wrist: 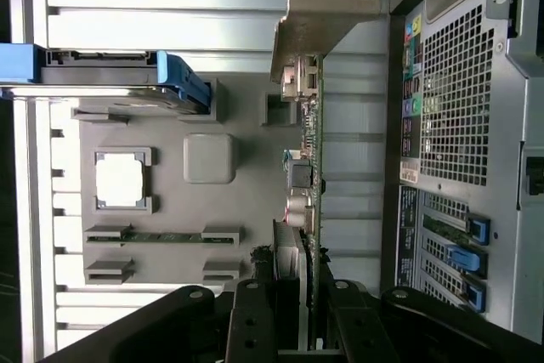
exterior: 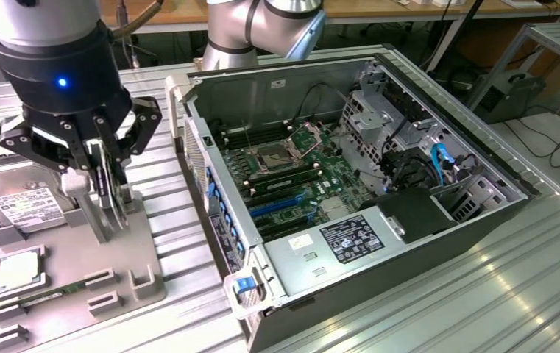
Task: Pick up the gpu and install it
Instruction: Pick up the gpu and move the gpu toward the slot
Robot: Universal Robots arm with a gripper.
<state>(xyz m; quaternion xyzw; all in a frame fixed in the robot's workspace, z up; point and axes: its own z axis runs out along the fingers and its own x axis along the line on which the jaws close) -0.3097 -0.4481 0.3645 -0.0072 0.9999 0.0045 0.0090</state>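
Note:
The gpu [exterior: 115,198] is a thin dark card standing on edge between my fingers, over the grey parts tray [exterior: 147,254] at the exterior view's left. My gripper [exterior: 111,215] is shut on the gpu from above. The card's lower edge is down at the tray's holder, and I cannot tell whether it clears it. In the wrist view the gpu [wrist: 308,167] runs edge-on away from my gripper [wrist: 302,316], with its pale metal bracket [wrist: 319,14] at the far end. The open computer case [exterior: 305,254] lies to the exterior view's right, with blue card slots [exterior: 282,208] on its motherboard.
The tray also carries a silver hard drive [exterior: 20,206], a square chip [exterior: 20,268] [wrist: 119,180] and a memory stick [exterior: 56,296] [wrist: 161,235]. The case's perforated rear panel [wrist: 463,99] stands close beside the card. The ribbed metal table [exterior: 476,294] extends around the case.

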